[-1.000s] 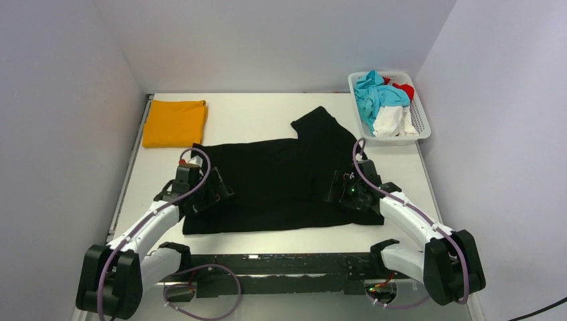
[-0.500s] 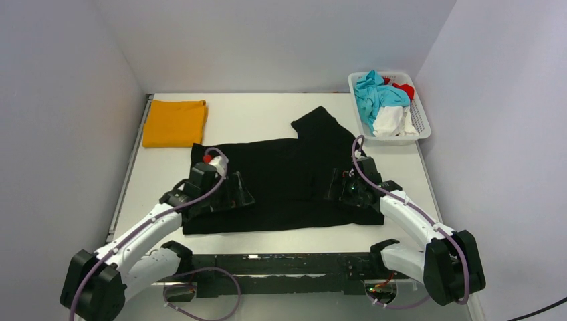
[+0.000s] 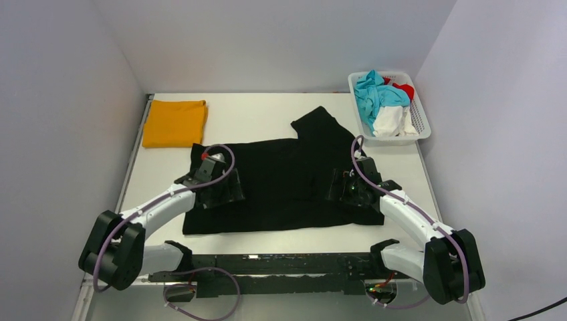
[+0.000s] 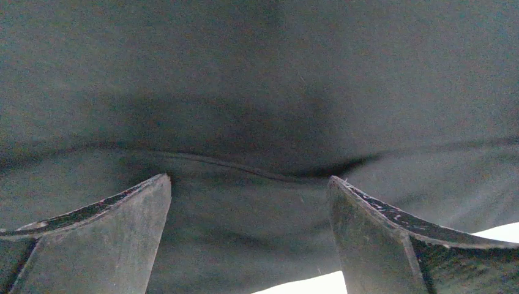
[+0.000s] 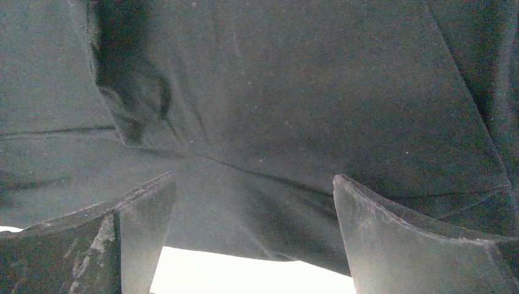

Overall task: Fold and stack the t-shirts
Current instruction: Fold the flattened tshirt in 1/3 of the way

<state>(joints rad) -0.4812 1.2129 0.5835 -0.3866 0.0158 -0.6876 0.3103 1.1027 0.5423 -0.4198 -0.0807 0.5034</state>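
Left wrist view: the left gripper (image 4: pixel 249 180) has its jaws spread wide with nothing between them, low over the black shirt (image 4: pixel 257 73). A fold line runs across the cloth just past the tips; whether the tips touch it cannot be told. In the right wrist view the right gripper (image 5: pixel 254 177) is likewise spread and empty over the same shirt, near its front edge, where the white table (image 5: pixel 245 269) shows. From above, the black shirt lies flat mid-table, one sleeve pointing to the far edge. The orange shirt (image 3: pixel 175 122) lies folded at the far left corner, apart from it. A basket (image 3: pixel 422 127) of clothes (image 3: pixel 378 100) stands far right.
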